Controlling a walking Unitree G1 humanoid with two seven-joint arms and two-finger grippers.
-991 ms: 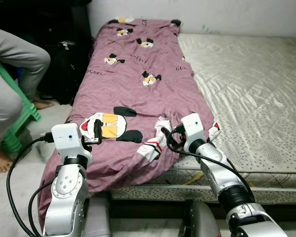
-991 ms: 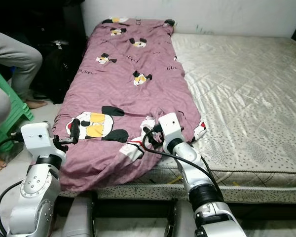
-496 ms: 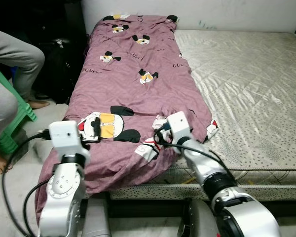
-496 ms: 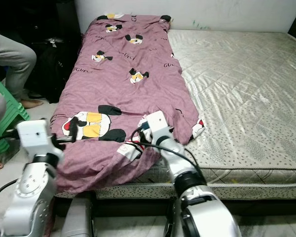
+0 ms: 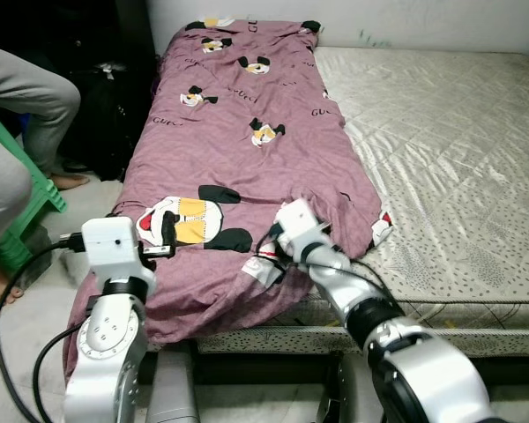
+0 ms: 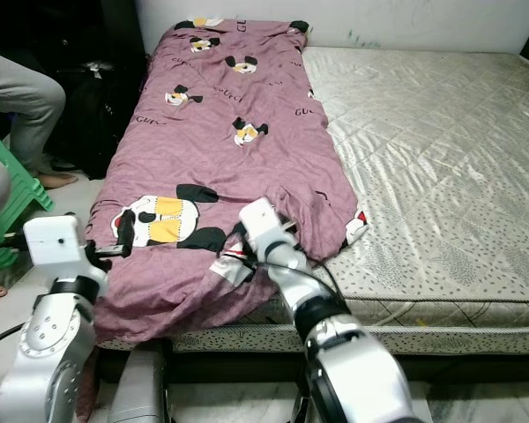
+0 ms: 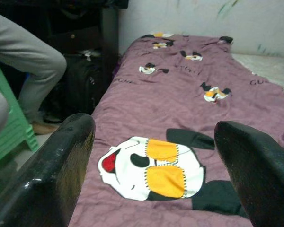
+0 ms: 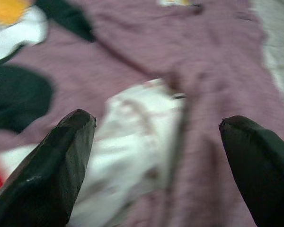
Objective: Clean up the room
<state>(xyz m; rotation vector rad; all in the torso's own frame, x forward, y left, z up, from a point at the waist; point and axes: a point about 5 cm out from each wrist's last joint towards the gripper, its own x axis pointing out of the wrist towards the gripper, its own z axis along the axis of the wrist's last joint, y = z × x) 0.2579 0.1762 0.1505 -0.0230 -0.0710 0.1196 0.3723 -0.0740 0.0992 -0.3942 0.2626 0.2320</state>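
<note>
Purple quilt (image 5: 238, 150) overhangs the bed's near edge; bare mattress (image 5: 441, 132) beside.

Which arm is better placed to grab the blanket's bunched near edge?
Right. The right gripper is open over the white cloth on the blanket; the left gripper, also open, hangs back.

Bed (image 5: 476, 291) occupies centre and right of frame, running toward far wall. Mattress (image 5: 450, 132) bare on right half, pale beige, quilted, glossy under overhead light. White wall (image 5: 397, 18) along top edge, faint green scuff marks. Dark cabinet (image 5: 79, 35) in upper left, in shadow; black bag (image 5: 115, 115) at its foot. Green plastic stool (image 5: 26, 203) at left edge, seated person's grey-trousered leg (image 5: 26, 88) above it, bare foot on pale floor (image 5: 35, 308).
</note>
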